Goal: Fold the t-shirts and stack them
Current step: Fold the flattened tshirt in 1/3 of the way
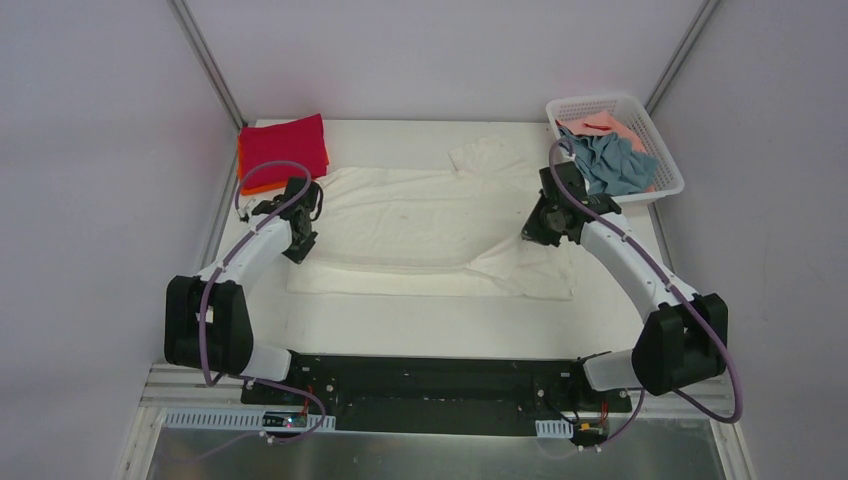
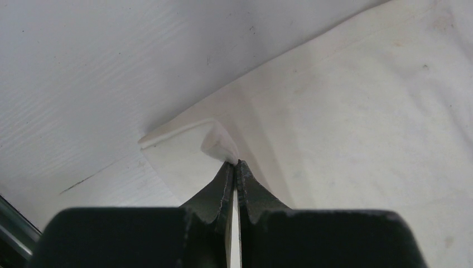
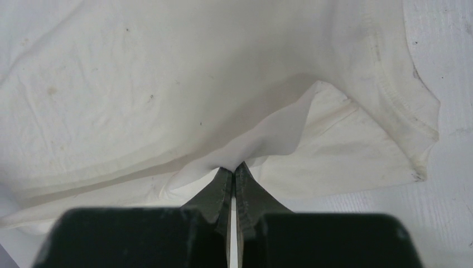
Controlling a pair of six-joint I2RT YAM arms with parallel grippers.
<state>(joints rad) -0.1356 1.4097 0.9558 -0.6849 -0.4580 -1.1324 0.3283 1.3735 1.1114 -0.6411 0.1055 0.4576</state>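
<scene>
A large cream-white t-shirt [image 1: 420, 225] lies spread across the middle of the table. My left gripper [image 2: 235, 162] is shut on a pinched corner of the cream-white t-shirt [image 2: 357, 128] at its left edge, lifting a small peak of cloth. My right gripper [image 3: 235, 164] is shut on a fold of the same cream-white t-shirt [image 3: 167, 84] near its right side, by a sleeve. A folded crimson red t-shirt [image 1: 284, 147] rests on an orange t-shirt [image 1: 262, 185] at the back left. A grey-blue t-shirt [image 1: 612, 163] and a salmon pink t-shirt [image 1: 622, 129] lie crumpled in the basket.
The white mesh basket [image 1: 668, 188] stands at the back right corner, close to my right arm. White walls and metal posts enclose the table on three sides. Bare white tabletop [image 1: 430, 325] runs between the shirt and the arm bases.
</scene>
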